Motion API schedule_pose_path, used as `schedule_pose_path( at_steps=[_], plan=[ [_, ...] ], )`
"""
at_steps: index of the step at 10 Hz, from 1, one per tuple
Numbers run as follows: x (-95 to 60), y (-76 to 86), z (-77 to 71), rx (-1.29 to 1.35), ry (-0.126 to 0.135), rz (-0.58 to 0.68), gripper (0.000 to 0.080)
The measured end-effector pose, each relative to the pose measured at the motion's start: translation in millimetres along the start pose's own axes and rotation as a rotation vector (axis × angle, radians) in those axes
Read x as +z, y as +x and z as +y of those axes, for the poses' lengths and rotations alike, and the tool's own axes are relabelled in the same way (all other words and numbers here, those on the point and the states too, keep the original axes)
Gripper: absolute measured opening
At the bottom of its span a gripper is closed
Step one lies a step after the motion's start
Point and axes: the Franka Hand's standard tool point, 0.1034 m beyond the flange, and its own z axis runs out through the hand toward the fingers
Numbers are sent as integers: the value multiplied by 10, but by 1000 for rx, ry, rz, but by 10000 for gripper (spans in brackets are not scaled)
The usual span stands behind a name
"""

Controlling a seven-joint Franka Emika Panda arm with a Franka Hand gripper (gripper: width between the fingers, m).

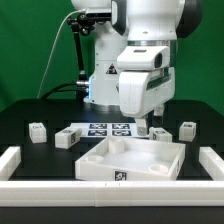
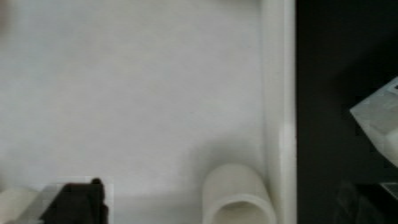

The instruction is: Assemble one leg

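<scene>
My gripper [image 1: 144, 124] hangs low over the far right corner of the large white tray-like part [image 1: 130, 160]. In the wrist view the gripper [image 2: 231, 202] is open, its dark fingers [image 2: 75, 200] wide apart over the tray's floor [image 2: 143, 90] and rim [image 2: 278, 100]. A white rounded shape [image 2: 237, 192] lies between them beside the rim; I cannot tell what it is. One leg [image 1: 160, 133] stands just to the exterior view's right of the gripper, another [image 1: 187, 129] farther right. Two more legs [image 1: 67, 138] [image 1: 38, 131] stand at the exterior view's left. One leg's corner [image 2: 377, 115] shows in the wrist view.
The marker board [image 1: 105, 128] lies behind the tray, under the arm. White rails border the work area at the exterior view's left [image 1: 10, 160], right [image 1: 212, 165] and front [image 1: 110, 196].
</scene>
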Motion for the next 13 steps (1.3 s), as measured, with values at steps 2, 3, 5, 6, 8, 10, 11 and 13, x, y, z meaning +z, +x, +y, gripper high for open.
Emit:
schedule_pose_path(
  at_steps=[2, 3, 5, 6, 8, 10, 11, 13],
  plan=[
    [183, -75, -83, 3, 3, 8, 650],
    [269, -98, -115, 5, 12, 6, 650],
    [443, -164, -150, 18, 24, 8, 650],
    [491, -195, -154, 24, 31, 5, 650],
    [520, -188, -172, 28, 35, 4, 650],
    [519, -183, -174, 28, 35, 5, 641],
    [520, -184, -175, 28, 35, 5, 476],
    [522, -186, -179, 28, 36, 4, 160]
  ],
)
